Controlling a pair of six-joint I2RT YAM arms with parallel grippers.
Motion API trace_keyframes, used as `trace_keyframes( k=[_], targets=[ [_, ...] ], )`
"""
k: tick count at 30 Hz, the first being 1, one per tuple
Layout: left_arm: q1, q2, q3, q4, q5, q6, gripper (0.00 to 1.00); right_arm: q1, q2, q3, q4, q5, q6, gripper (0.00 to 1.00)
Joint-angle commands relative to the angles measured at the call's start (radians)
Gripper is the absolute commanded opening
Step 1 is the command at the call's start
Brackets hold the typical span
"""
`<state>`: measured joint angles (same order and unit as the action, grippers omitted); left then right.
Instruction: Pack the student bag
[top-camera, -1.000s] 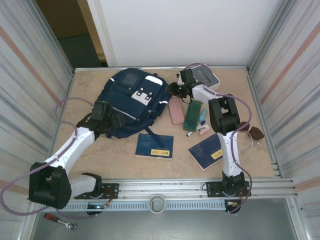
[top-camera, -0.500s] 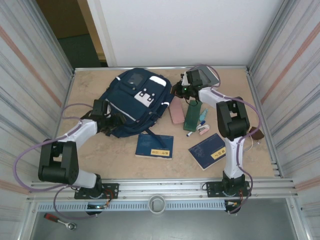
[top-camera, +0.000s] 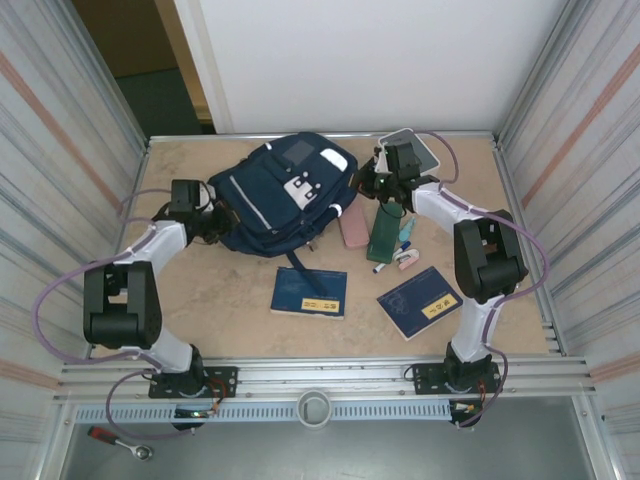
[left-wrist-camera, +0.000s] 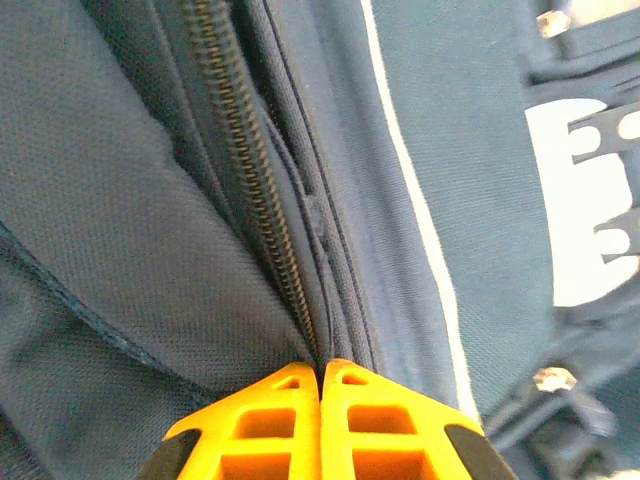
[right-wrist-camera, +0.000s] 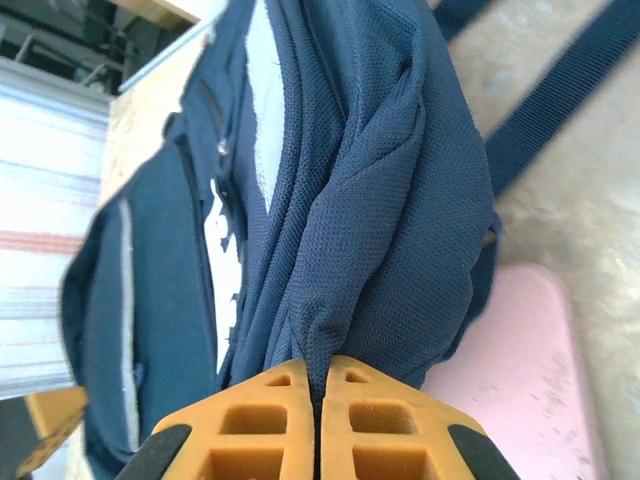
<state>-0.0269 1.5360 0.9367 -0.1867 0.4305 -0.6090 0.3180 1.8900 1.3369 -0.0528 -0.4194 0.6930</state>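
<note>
The bag (top-camera: 285, 195) lies at the far middle of the surface (top-camera: 220, 295), between the two arms; the left fingers (left-wrist-camera: 280, 405) are clamped on fabric beside its zip (left-wrist-camera: 240, 160), at its left edge; the right fingers (right-wrist-camera: 275, 400) pinch a fold on its right side, beside a pink case (right-wrist-camera: 530, 380); the pinched cloth vanishes between the tips, and both wrist views cut the bag off.
</note>
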Motion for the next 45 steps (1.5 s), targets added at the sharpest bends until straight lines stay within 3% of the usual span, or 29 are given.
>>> trace_keyframes(
  k=[1,9,14,23,27,31,34,38,45],
  targets=[
    [-0.023,-0.088,0.058,0.197,0.271,-0.106,0.00,0.000,-0.026,-0.047,-0.025,-0.111,0.064,0.13],
    [-0.022,-0.094,0.133,0.225,0.335,-0.173,0.00,-0.015,-0.103,-0.150,-0.014,-0.095,0.119,0.47],
    [-0.022,-0.093,0.149,0.216,0.331,-0.174,0.00,-0.002,-0.154,-0.306,0.126,-0.086,0.270,0.65],
    [-0.018,-0.078,0.163,0.209,0.336,-0.172,0.00,0.043,-0.141,-0.364,0.152,-0.023,0.370,0.73],
    [-0.004,-0.076,0.165,0.199,0.332,-0.168,0.00,0.033,-0.208,-0.401,0.113,0.022,0.322,0.73],
    [0.007,-0.064,0.170,0.201,0.335,-0.172,0.00,0.081,-0.326,-0.375,-0.057,0.168,0.075,0.73],
    [0.015,-0.056,0.175,0.197,0.339,-0.166,0.00,0.197,-0.393,-0.349,-0.163,0.360,-0.242,0.77],
    [0.026,-0.047,0.174,0.183,0.338,-0.154,0.00,0.335,-0.422,-0.372,-0.161,0.560,-0.601,0.83],
    [0.051,-0.022,0.192,0.154,0.352,-0.138,0.00,0.383,-0.376,-0.400,-0.084,0.645,-0.968,0.84]
  ],
)
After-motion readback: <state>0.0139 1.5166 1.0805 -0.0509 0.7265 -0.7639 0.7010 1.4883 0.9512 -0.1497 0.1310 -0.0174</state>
